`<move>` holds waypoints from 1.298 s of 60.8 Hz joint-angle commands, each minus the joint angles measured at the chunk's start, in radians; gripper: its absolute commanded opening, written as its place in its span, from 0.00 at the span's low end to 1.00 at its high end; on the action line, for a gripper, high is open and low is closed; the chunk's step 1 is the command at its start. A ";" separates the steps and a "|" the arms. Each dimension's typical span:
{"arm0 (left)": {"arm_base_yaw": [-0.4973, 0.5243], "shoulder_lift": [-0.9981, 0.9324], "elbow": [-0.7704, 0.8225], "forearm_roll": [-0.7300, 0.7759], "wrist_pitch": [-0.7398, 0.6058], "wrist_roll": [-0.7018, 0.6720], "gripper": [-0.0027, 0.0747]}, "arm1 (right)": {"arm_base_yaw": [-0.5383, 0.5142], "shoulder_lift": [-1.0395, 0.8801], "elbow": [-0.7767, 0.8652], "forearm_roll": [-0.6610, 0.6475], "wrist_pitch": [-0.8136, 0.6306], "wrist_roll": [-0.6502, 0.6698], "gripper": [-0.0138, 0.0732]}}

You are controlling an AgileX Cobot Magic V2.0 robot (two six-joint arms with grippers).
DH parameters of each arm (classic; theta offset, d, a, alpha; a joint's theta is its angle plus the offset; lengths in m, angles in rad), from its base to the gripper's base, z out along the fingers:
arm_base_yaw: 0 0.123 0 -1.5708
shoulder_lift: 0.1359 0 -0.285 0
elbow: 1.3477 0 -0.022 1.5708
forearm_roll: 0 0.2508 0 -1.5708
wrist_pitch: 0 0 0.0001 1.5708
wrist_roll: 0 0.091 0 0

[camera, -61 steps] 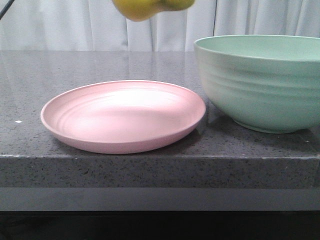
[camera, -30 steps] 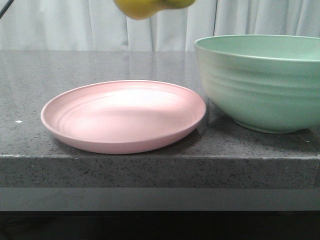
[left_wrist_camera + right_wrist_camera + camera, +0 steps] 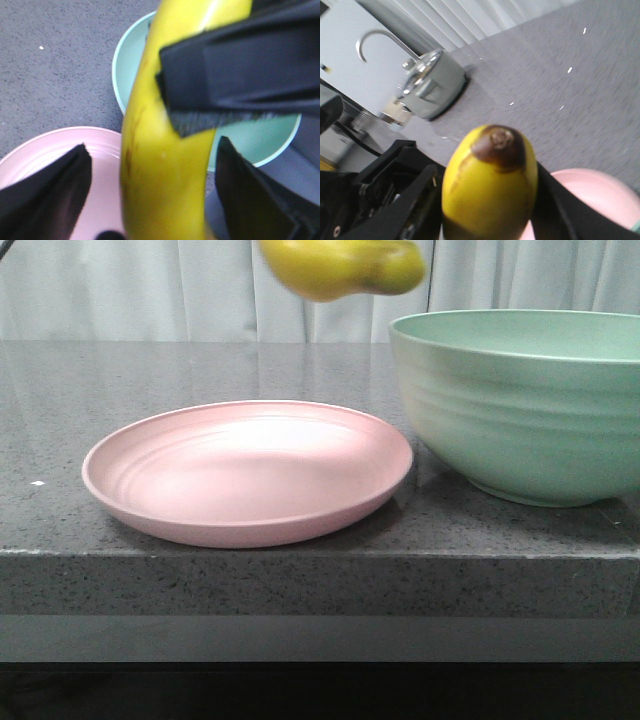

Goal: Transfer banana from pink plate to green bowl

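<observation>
Change: banana (image 3: 340,268) has shifted toward the bowl (image 3: 520,430) since half a second ago, showing more of itself at the front view's top edge.
Meaning: carry under way, lift done, drop into the bowl not yet made.
Banana, place: in the air, high above the plate's bowl-side edge, just short of the bowl's near rim. The left wrist view shows it over the gap between the two dishes.
Plate (image 3: 250,530): bare, on the table (image 3: 300,580), just beside the bowl.
Right gripper (image 3: 490,200): clenched on the banana, fingers pressed to both flanks, dark tip facing its camera.
Left gripper (image 3: 155,190): spread wide, straddling the banana. One finger stands clearly apart, the other close enough that contact cannot be told. It looks to be carrying nothing.
Next, as judged: further travel sideways until the fruit is over the bowl's hollow, then release.
</observation>
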 commanded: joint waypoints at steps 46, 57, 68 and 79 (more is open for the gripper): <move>-0.007 -0.033 -0.033 0.011 -0.067 -0.003 0.77 | -0.201 0.188 -0.227 -0.627 0.046 -0.015 0.52; -0.007 -0.033 -0.033 0.011 -0.067 -0.003 0.77 | -0.201 0.176 -0.227 -0.630 0.046 0.045 0.65; -0.007 -0.033 -0.033 0.011 -0.067 -0.006 0.77 | -0.201 0.145 -0.251 -0.753 0.049 0.212 0.66; 0.018 -0.033 -0.033 0.123 -0.085 -0.082 0.75 | -0.201 0.101 -0.344 -0.996 0.125 0.614 0.56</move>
